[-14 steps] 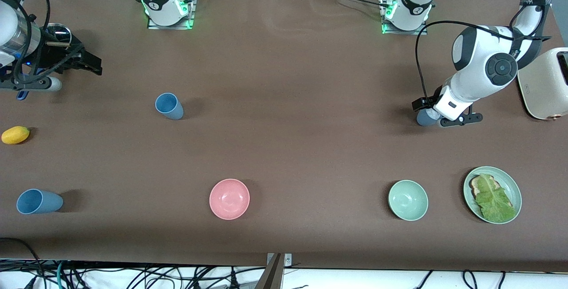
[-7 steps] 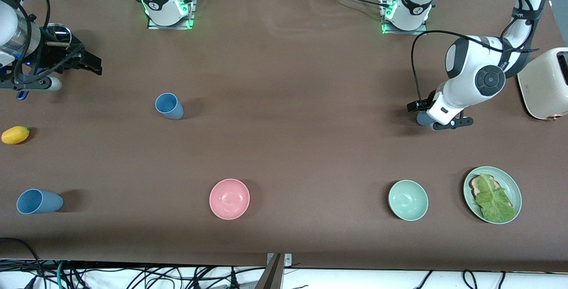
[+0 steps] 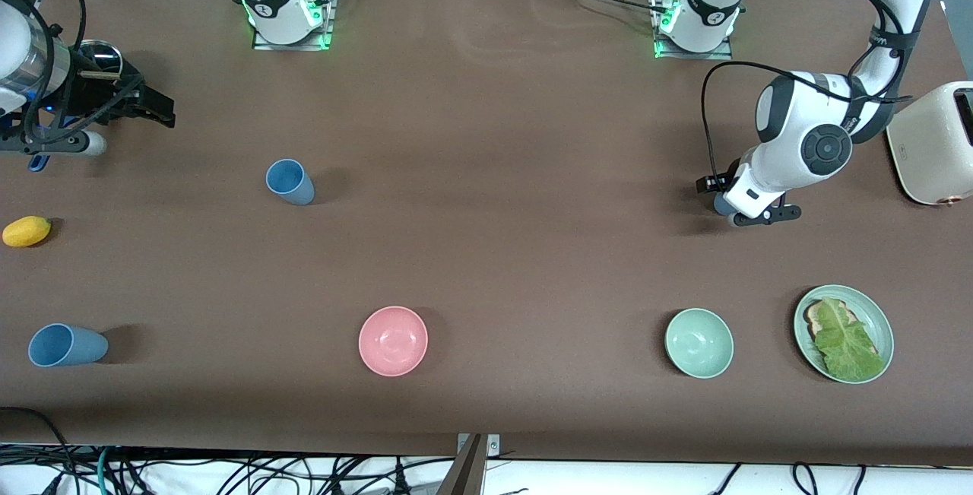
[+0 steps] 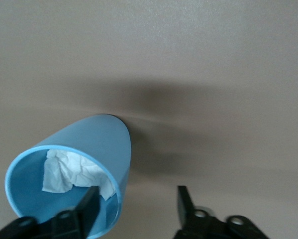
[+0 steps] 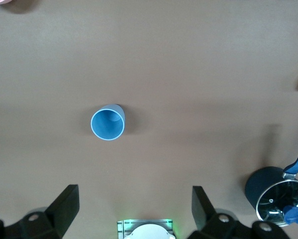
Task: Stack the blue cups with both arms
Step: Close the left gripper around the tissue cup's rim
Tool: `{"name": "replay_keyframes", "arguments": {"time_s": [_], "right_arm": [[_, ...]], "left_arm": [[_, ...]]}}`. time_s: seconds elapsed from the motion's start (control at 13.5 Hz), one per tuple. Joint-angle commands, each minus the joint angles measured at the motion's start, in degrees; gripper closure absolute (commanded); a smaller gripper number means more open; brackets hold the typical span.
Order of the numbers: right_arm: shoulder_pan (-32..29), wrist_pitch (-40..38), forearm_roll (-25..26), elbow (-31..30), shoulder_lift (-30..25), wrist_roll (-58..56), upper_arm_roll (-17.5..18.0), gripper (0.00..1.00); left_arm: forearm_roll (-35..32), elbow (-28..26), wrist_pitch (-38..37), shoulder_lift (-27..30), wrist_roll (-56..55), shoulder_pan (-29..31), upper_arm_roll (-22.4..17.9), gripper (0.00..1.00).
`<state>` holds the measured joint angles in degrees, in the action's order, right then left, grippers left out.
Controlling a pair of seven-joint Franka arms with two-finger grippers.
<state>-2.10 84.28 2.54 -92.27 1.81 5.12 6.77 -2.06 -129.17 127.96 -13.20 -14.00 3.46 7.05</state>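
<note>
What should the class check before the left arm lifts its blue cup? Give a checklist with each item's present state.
1. Left gripper astride the blue cup wall, one finger inside the rim: ok.
2. Fingers clamped on that wall: not ok, the outer finger stands apart.
3. Cup empty for nesting: not ok, crumpled paper inside.
4. Right gripper open, waiting over the right arm's end of the table: ok.
5. Second cup upright, mouth up: ok.
</note>
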Motion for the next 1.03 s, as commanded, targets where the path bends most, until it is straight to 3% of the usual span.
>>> {"name": "replay_keyframes", "arguments": {"time_s": [0.0, 0.44, 0.74, 0.96], "right_arm": [[0.0, -1.0, -0.5, 0.3, -0.6, 0.8, 0.0, 0.0], [0.0, -1.0, -0.5, 0.3, -0.6, 0.7, 0.1, 0.0], [0.0, -1.0, -0.5, 0.3, -0.6, 0.7, 0.1, 0.0], [0.0, -1.1, -0.5, 0.3, -0.6, 0.7, 0.1, 0.0]], "left_arm": [[-3.2, 0.8, -0.3, -0.2, -0.1, -0.1, 0.0, 1.0], [-4.2, 0.9, -0.4, -0.2, -0.2, -0.1, 0.0, 1.0], [-4.1, 5.7, -3.8, -0.6, -0.2, -0.5, 0.2, 1.0], [-1.9, 10.5, -8.6, -0.9, -2.7, -4.2, 0.2, 1.0]]}}
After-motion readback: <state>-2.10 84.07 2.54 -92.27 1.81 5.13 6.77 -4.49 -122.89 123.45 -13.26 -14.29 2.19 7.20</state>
